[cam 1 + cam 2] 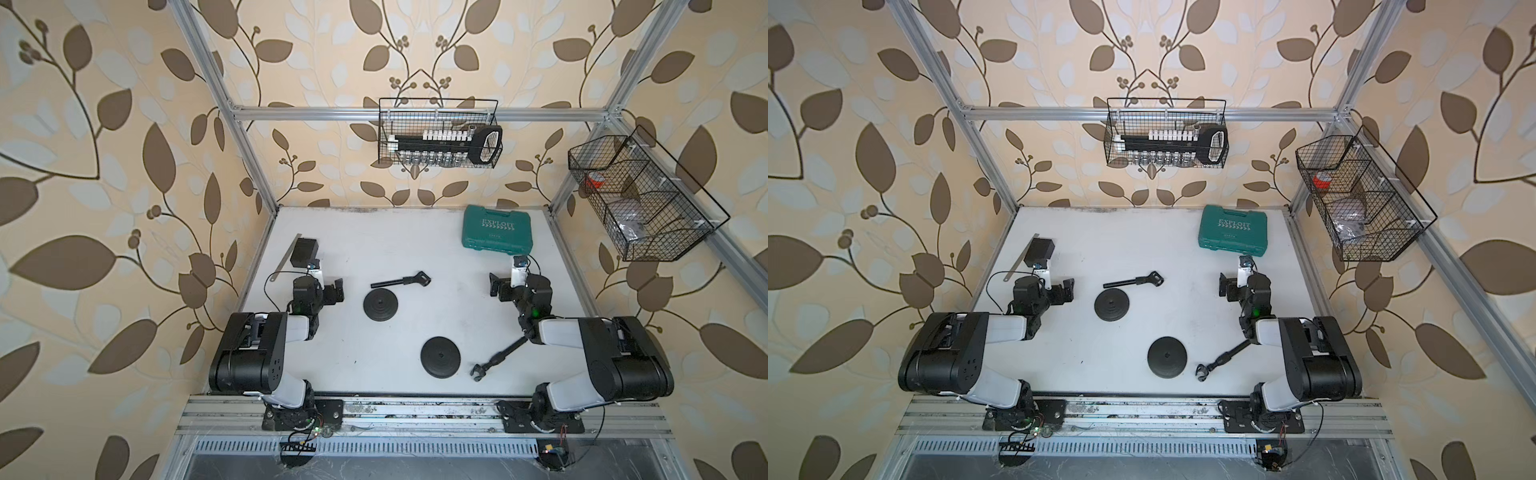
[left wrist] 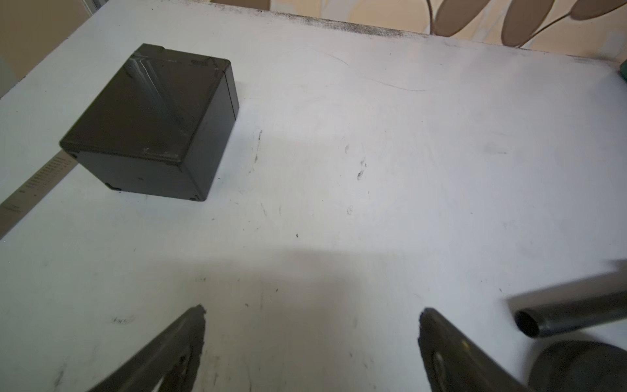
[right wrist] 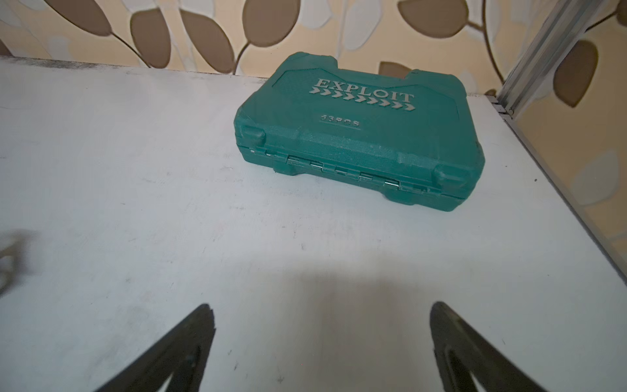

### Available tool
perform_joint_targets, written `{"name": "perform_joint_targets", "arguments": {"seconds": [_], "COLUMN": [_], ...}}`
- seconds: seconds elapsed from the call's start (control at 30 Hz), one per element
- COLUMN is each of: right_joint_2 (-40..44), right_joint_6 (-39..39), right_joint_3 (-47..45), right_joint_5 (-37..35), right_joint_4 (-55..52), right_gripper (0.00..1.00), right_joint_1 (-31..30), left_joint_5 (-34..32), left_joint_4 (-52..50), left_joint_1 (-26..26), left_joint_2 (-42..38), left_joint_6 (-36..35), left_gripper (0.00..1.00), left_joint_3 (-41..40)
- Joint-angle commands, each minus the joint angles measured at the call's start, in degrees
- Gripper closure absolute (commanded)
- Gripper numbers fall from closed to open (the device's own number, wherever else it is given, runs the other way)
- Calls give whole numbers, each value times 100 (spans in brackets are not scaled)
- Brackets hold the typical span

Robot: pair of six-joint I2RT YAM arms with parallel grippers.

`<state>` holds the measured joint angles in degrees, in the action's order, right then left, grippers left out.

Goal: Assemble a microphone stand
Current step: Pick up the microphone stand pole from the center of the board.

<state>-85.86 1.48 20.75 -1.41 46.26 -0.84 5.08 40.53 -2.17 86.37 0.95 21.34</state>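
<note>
Two black round bases lie on the white table in both top views, one mid-table (image 1: pixel 381 305) and one nearer the front (image 1: pixel 441 357). A black pole with a clip (image 1: pixel 401 280) lies just behind the mid-table base. A second pole with a clip (image 1: pixel 496 357) lies right of the front base, its far end under my right arm. My left gripper (image 1: pixel 320 283) is open and empty, left of the first pole. In the left wrist view that pole's hollow end (image 2: pixel 570 314) and the base (image 2: pixel 583 366) sit beside my open left gripper (image 2: pixel 312 315). My right gripper (image 3: pixel 320 312) is open over bare table.
A black box (image 2: pixel 152 122) rests beside a metal ruler (image 2: pixel 34 183) at the far left. A closed green tool case (image 3: pixel 359 135) lies at the far right. Wire baskets hang on the back rail (image 1: pixel 438 133) and the right rail (image 1: pixel 640 199).
</note>
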Motion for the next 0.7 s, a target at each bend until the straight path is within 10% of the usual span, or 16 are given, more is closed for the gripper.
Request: {"name": "perform_joint_targets", "arguments": {"seconds": [0.0, 0.67], "right_joint_2": [-53, -32], "right_joint_6": [-60, -95], "right_joint_3": [104, 114], "right_joint_5": [99, 178], "right_joint_4": [-33, -62], "right_gripper": [0, 3], "right_joint_1": [16, 84], "left_joint_5": [-12, -40], "left_joint_4": [60, -84], "left_joint_1": [33, 41], "left_joint_2": [-59, -101], "left_joint_6": [-95, -95], "left_gripper": [1, 1], "left_joint_3": [142, 265]}}
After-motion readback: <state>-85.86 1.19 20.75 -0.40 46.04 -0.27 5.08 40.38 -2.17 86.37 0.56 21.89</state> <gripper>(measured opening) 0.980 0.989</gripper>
